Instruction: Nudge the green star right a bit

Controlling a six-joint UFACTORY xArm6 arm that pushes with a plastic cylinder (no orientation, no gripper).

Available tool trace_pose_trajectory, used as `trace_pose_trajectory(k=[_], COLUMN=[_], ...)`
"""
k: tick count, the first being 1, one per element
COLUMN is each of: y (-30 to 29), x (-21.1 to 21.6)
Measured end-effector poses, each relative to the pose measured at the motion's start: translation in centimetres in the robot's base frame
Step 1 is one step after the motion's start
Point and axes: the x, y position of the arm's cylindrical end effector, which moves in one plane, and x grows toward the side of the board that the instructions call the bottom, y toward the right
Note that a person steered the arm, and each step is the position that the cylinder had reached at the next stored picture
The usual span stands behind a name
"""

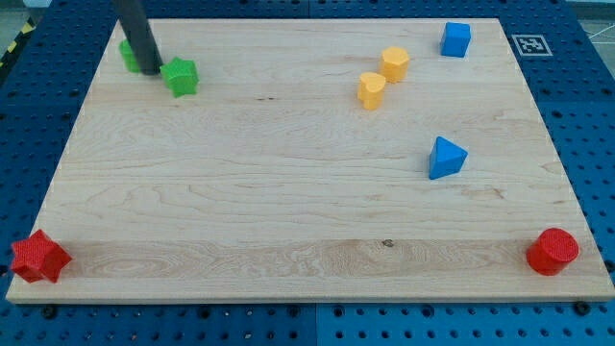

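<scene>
The green star (180,77) lies on the wooden board (288,192) near the view's top left. My tip (151,71) rests on the board just left of the star, close to it or touching its left side. A second green block (128,55) sits behind the rod, further left and up, and is partly hidden by it.
Two yellow blocks (394,63) (372,90) lie at the top centre-right. A blue cube (455,39) is at the top right, a blue triangular block (445,158) at mid right. A red star (38,258) sits at the bottom left corner, a red cylinder (553,252) at the bottom right.
</scene>
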Motion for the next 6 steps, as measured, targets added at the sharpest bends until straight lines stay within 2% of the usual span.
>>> trace_pose_trajectory(k=[1, 3, 4, 5, 6], y=[0.3, 12.2, 13.4, 11.7, 4.8], x=[1.1, 17.7, 19.8, 19.5, 13.4])
